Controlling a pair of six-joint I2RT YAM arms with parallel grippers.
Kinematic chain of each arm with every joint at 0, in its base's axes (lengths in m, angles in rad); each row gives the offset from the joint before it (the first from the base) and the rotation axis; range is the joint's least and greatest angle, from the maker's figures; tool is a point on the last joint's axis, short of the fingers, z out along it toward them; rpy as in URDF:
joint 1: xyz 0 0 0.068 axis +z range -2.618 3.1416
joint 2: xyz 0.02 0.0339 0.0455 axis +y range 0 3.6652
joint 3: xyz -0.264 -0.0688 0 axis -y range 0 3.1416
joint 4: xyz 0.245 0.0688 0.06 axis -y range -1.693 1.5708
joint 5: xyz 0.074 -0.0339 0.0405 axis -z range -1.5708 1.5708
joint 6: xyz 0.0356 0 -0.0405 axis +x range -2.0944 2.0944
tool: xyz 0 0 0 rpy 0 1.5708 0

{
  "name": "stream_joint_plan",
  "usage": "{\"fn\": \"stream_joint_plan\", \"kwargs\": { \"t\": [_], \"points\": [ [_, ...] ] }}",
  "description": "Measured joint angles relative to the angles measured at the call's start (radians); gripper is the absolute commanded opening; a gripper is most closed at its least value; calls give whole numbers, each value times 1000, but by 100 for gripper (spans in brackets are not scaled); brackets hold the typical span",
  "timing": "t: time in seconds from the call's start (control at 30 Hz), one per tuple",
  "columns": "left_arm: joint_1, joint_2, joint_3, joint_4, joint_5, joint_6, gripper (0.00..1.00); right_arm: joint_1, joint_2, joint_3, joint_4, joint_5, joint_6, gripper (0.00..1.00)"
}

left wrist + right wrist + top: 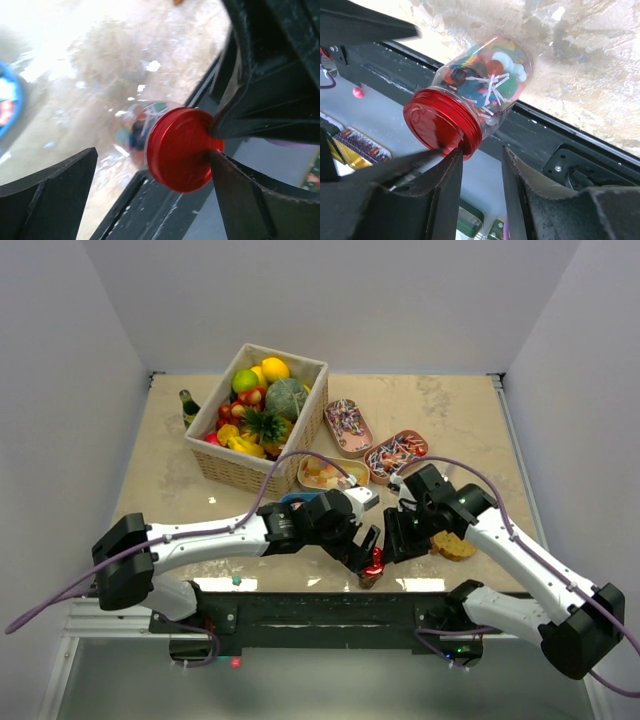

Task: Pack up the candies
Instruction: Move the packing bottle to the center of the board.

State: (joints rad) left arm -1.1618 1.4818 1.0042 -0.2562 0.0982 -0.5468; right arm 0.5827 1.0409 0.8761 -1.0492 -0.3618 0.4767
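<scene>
On the far left of the table [170, 455] a green bottle [188, 407] stands just beside a woven basket [215, 465] heaped with toy fruit [262, 400]. To the right of the basket, three small trays [352, 448] hold candies [346, 420]: pastel pieces, yellow-orange gummies and striped wrapped ones. More coloured candies, some on white sticks, fill a clear jar [487, 75] that stands upright at the table's near edge, its red lid [440, 125] on top. The left claw [152, 167] is spread wide, with the lid between its fingers. The right claw [480, 172] has its jaws partly apart with nothing between them; one fingertip [451, 160] touches the lid's rim. Further right lies a brown pastry [453, 545].
</scene>
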Motion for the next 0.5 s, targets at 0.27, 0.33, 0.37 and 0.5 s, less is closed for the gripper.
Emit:
{"fn": "stream_joint_plan", "kwargs": {
  "t": [0.27,0.33,0.37,0.5],
  "points": [
    [-2,-245,-101,-74,-140,38,100,0,21,8,47,15,16,41],
    [-13,-315,-169,-50,-149,29,100,0,31,10,70,19,29,41],
    [-21,-334,-196,-38,-153,23,100,0,39,10,89,19,37,41],
    [-80,-365,-337,39,-162,-24,99,0,75,16,175,19,72,41]
  ]
}}
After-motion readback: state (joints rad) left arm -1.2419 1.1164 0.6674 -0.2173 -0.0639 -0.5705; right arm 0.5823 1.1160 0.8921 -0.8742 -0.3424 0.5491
